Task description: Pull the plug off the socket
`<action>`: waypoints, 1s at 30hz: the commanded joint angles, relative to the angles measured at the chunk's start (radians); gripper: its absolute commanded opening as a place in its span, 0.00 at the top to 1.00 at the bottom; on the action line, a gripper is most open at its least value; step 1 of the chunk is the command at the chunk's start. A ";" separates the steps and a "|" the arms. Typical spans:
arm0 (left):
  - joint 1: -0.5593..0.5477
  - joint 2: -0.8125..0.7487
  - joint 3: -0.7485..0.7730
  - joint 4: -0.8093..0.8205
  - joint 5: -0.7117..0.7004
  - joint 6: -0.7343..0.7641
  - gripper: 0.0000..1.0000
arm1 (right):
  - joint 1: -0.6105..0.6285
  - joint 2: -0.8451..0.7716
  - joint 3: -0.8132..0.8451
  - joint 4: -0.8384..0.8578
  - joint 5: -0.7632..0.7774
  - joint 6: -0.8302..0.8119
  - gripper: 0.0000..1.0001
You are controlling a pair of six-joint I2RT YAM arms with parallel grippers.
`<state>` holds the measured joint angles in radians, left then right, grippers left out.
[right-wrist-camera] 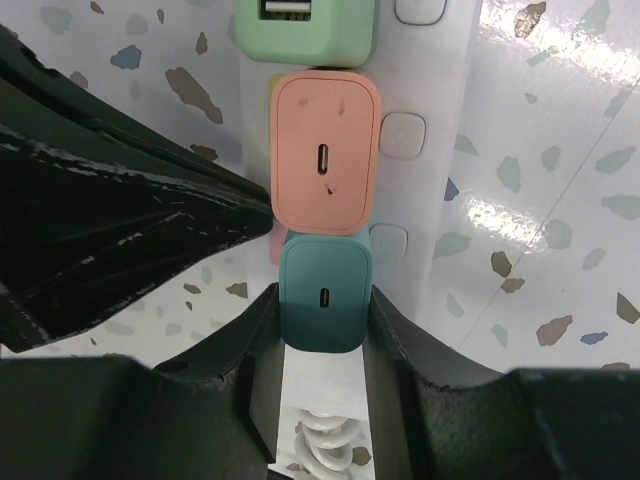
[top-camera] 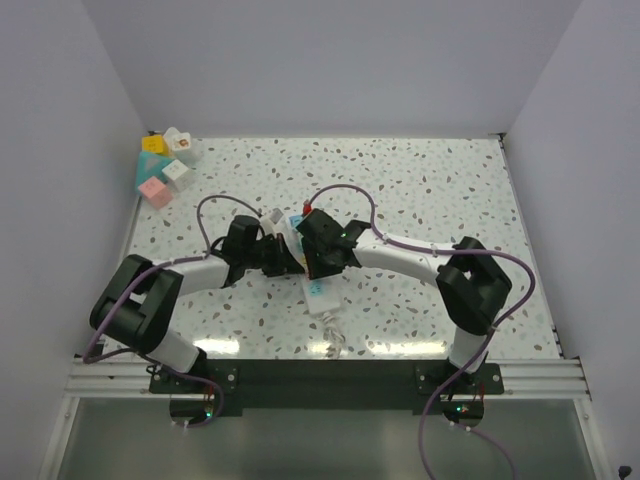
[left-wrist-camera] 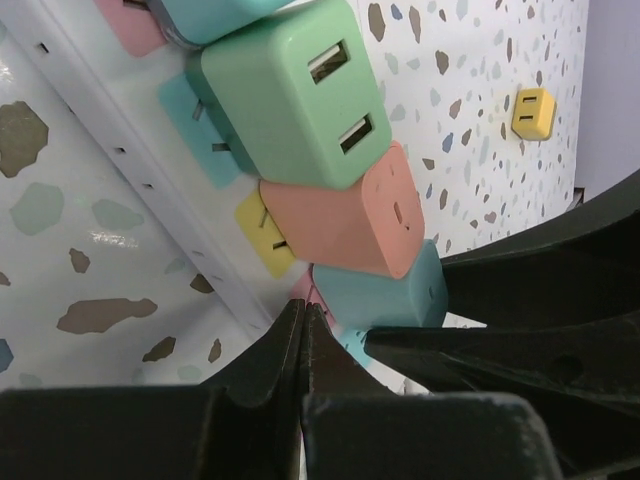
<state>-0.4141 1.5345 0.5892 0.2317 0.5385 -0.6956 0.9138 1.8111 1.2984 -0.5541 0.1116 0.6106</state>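
Teal plastic sits between the jaws of the right gripper (right-wrist-camera: 322, 310). Its two black fingers press the sides of the teal plug (right-wrist-camera: 323, 275), the end one in the row on the socket (right-wrist-camera: 432, 190), so this tool is clenched on that plug. The socket, a white bar, lies flat on the speckled table (top-camera: 420, 180), and both arms meet over it. The left gripper (left-wrist-camera: 303, 330) is pinched fully closed with nothing between its fingers. Its tip is down at the socket's edge, just beside the teal plug, and I judge it is there to brace the bar. The step in hand looks like a grasp made and a pull not yet begun, since the teal plug appears fully seated. The next move calls for a straight draw away from the socket's face, with the bar kept down so it does not rise too. By count there are one socket and two grippers. On the socket three plugs show clearly: teal, a salmon plug (right-wrist-camera: 325, 150) and a green plug (right-wrist-camera: 305, 30); the edge of a fourth, pale blue, shows beyond the green. Well apart from the socket lies a yellow plug (left-wrist-camera: 532, 112). The top view shows a huddle of coloured blocks (top-camera: 165, 165) that may include it, too small to count.
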 commanded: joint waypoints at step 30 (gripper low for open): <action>-0.134 0.496 0.179 -0.330 -0.313 0.104 1.00 | -0.033 -0.257 0.059 -0.141 0.128 -0.009 1.00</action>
<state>-0.5224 1.8496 0.8539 0.2531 0.5636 -0.7067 0.8974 1.6032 1.3571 -0.7094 0.2337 0.6003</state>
